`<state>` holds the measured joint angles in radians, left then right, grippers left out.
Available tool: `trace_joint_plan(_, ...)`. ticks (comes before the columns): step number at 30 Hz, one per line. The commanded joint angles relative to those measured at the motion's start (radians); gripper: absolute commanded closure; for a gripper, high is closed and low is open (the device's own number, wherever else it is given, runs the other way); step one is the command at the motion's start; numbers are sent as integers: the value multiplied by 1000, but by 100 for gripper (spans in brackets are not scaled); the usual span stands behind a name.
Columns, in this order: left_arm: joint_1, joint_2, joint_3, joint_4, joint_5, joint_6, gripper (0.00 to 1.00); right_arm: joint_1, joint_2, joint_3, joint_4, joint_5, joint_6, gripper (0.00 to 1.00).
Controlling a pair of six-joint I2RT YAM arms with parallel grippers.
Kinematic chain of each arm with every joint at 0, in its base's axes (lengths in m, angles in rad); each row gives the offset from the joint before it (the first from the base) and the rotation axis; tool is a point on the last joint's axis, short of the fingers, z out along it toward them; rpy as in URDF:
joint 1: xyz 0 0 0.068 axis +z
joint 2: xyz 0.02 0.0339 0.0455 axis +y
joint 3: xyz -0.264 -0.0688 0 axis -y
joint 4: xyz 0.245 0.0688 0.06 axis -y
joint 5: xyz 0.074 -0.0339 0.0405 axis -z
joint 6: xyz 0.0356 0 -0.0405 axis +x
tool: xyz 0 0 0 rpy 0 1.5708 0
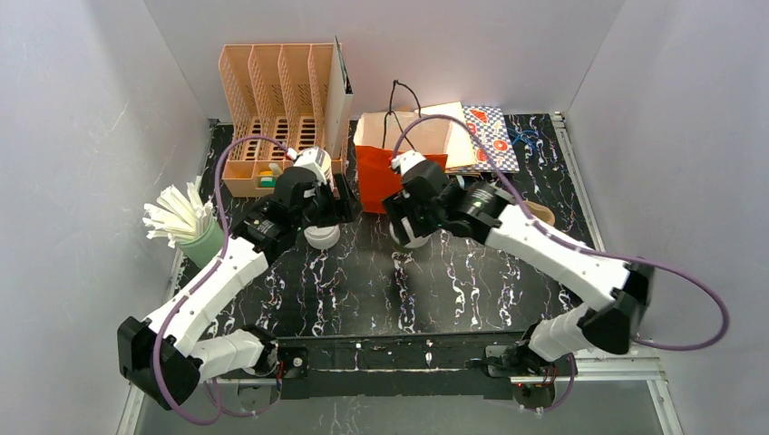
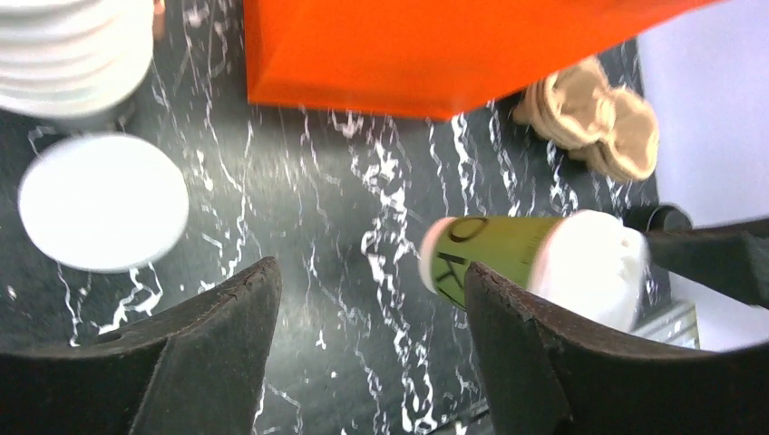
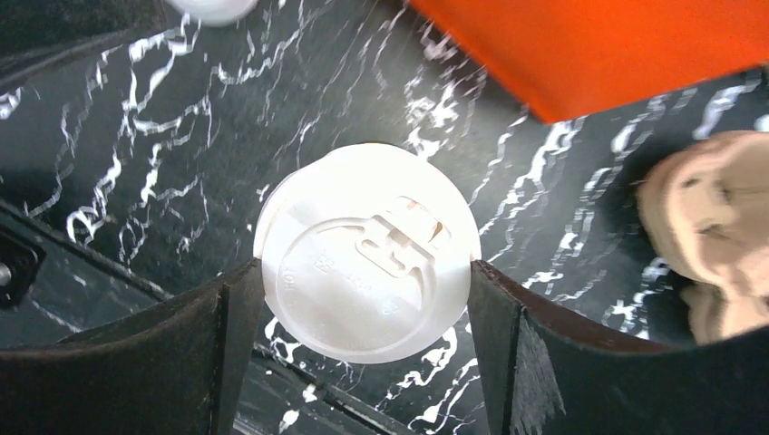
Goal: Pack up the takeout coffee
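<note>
Takeout coffee (image 2: 494, 254): one green paper cup with dark print and a white snap-on lid (image 3: 367, 272), upright just in front of the orange bag (image 1: 385, 177). It is held up off the counter (image 1: 363, 281); cannot tell how far.

Right hand (image 3: 363, 276): set wide, both fingers meeting the lid's rim. I judge this a hold on the cup. Left hand (image 2: 370, 274): wide, nothing in it, just left of the cup, also in front of the bag.

Risks:
- The hold sits at the lid, which is round, glossy plastic above a tapered wall. The cup could slip out, or the lid could pop off.
- The bag looks like light paper with cord handles over its mouth. The cup base could catch the rim and tip the bag.
- The hands are close together and could collide.

Materials:
- Counter: glossy black with white veining.
- Loose white lid (image 2: 102, 201): flat disc, front-left of the bag.
- Pulp carriers (image 2: 598, 122): tan and lumpy, right of the bag.
</note>
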<state>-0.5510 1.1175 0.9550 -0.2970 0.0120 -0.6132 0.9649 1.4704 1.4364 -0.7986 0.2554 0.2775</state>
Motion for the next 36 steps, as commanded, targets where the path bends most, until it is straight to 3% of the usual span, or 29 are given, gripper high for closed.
trace_joint_plan(1, 6, -1, 103, -38, -115, 84, 27, 6, -129, 83, -50, 185, 25, 25)
trace_joint_plan(11, 8, 220, 351, 35, -215, 167, 25, 3, -289, 256, -127, 468, 1, 29)
trace_joint_plan(20, 32, 439, 635, 0, -284, 139, 26, 3, -263, 314, 6, 638, -121, 35)
trace_joint_plan(27, 69, 532, 752, -67, -303, 138, 30, 0, -157, 375, 132, 595, -251, 36)
trace_joint_plan(36, 97, 633, 816, -113, -177, 132, 37, -103, 6, 494, 163, 491, -312, 39)
